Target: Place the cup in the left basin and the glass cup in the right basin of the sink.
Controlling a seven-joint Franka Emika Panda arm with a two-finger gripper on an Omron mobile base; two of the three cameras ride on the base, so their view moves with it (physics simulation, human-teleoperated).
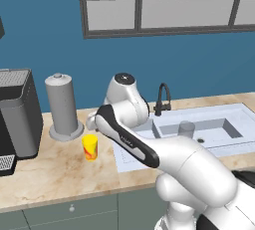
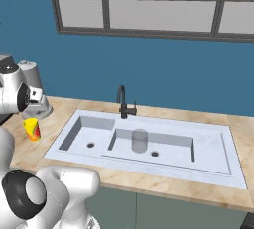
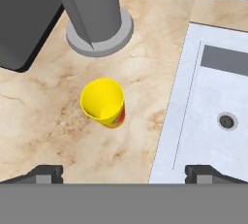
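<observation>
1. Two dark fingertips of the pincer [image 3: 124,172] sit nearest in the hand view, spread as wide as they go and holding nothing; marble bench [image 3: 43,121] and the sink's white edge lie between them.
2. From the pincer, the cup [image 3: 103,103] lies toward 11 o'clock in the hand view, a little off the centre line and apart from both fingertips; it stands upright, mouth up, so its long axis runs vertical and the hand looks down into it.
3. My judgement: the coming move turns on that offset; the hand needs to shift toward the cup and come down so the fingertips straddle its wall.
4. In the left base view the cup [image 1: 90,147] stands on the bench at about 5 o'clock from the tall grey cylinder [image 1: 63,107], and at 9 o'clock from the sink [image 1: 234,112], beside its rim.
5. Containers: the left basin [image 2: 84,136] holds nothing visible beyond its drain; the right basin [image 2: 173,151] already holds the glass cup [image 2: 140,140], upright, just at 10 o'clock from its drain.
6. So half the task looks done; the yellow cup is not yet in the left basin.
7. A dark appliance [image 1: 17,114] stands at 9 o'clock from the cylinder; the black faucet [image 2: 123,103] rises at 12 o'clock behind the basins.
</observation>
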